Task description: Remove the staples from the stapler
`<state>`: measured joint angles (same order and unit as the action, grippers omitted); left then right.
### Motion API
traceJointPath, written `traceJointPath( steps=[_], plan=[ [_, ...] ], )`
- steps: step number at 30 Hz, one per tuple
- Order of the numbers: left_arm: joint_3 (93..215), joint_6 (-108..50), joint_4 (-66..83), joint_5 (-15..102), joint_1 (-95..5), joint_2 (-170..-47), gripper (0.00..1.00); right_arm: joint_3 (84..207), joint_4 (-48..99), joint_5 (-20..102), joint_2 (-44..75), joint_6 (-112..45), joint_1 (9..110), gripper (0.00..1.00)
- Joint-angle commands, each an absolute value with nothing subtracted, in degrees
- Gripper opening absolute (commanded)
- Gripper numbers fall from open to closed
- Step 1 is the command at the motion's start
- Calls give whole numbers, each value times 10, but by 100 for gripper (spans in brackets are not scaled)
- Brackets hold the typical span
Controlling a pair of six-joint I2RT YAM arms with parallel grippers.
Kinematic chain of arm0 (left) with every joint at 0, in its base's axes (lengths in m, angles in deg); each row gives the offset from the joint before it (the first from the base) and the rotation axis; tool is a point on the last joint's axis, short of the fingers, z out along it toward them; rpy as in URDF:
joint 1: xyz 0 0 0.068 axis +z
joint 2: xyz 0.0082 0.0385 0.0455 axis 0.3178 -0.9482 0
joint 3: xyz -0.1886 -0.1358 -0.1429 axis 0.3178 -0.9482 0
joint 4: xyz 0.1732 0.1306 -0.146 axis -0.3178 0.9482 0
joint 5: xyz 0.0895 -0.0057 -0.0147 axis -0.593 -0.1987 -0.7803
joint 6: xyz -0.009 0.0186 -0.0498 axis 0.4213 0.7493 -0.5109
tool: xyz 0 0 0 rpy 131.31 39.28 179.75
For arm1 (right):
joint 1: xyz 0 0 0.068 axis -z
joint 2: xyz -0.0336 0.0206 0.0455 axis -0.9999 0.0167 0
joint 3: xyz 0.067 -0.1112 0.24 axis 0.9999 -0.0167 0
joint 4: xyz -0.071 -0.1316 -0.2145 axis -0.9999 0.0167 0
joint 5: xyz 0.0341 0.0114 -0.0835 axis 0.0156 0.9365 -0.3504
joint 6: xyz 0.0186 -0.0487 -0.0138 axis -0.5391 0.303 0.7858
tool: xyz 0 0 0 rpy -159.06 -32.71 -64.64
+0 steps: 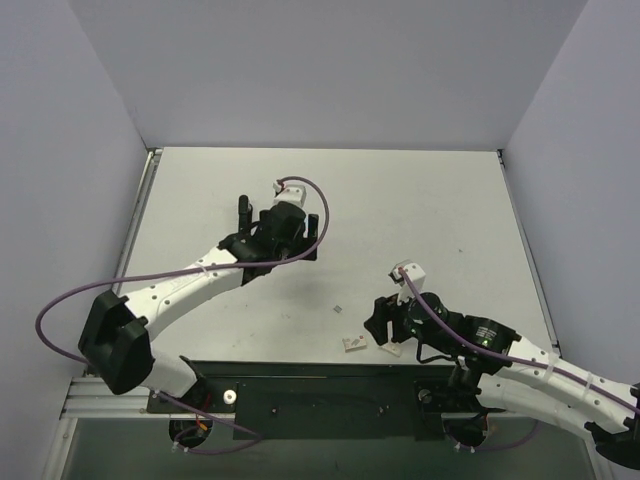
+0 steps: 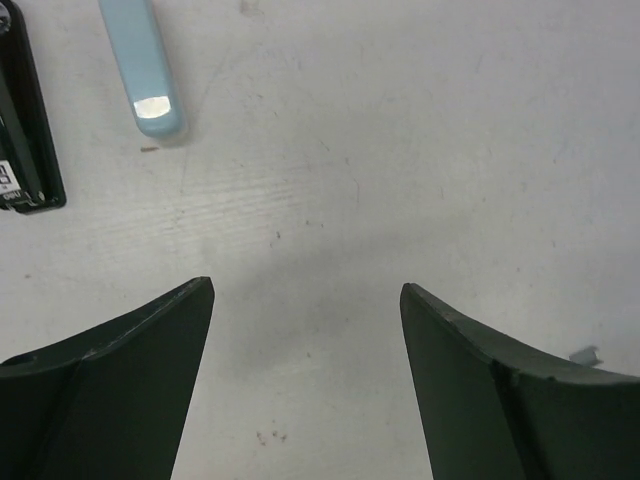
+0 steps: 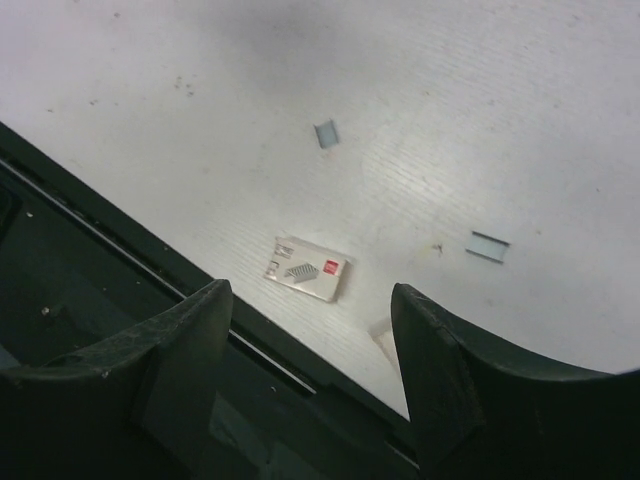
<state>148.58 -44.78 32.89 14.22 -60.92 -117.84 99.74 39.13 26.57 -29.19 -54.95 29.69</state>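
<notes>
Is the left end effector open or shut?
Open: the fingers of the left end effector stand apart, only bare table between them.

Overhead, the desk (image 1: pixel 430 200) offers open passage across the upper right. The left arm (image 1: pixel 200 278) blocks centre-left, the right arm (image 1: pixel 520 360) lower right; a small box (image 1: pixel 353 343) lies bottom centre. Left wrist view: stapler (image 2: pixel 145 70) upper left.

Both arms white tubes w/ black joints. L arm (image 1: pixel 190 285), left of frame: chunky black block (image 1: pixel 115 345). R arm (image 1: pixel 540 370), lower right. Purple cable (image 1: pixel 40 322) on each. Fingers (image 2: pixel 110 390) matte black wedges.
</notes>
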Motion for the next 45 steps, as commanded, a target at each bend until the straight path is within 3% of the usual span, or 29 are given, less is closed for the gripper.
traceJointPath(
  steps=[1, 12, 28, 45],
  plan=[
    [1422, -477, 309, 174, -643, -1100, 86, 1014, 492, 207, -299, -594, 295, 60],
    [1327, -510, 319, 191, -708, -969, 85, 1001, 514, 251, -258, -583, 290, 59],
    [1246, -542, 346, 220, -727, -817, 84, 1060, 434, 312, -29, -509, 280, 58],
    [1221, -546, 353, 242, -728, -782, 85, 1053, 378, 381, 58, -482, 277, 62]
  ],
)
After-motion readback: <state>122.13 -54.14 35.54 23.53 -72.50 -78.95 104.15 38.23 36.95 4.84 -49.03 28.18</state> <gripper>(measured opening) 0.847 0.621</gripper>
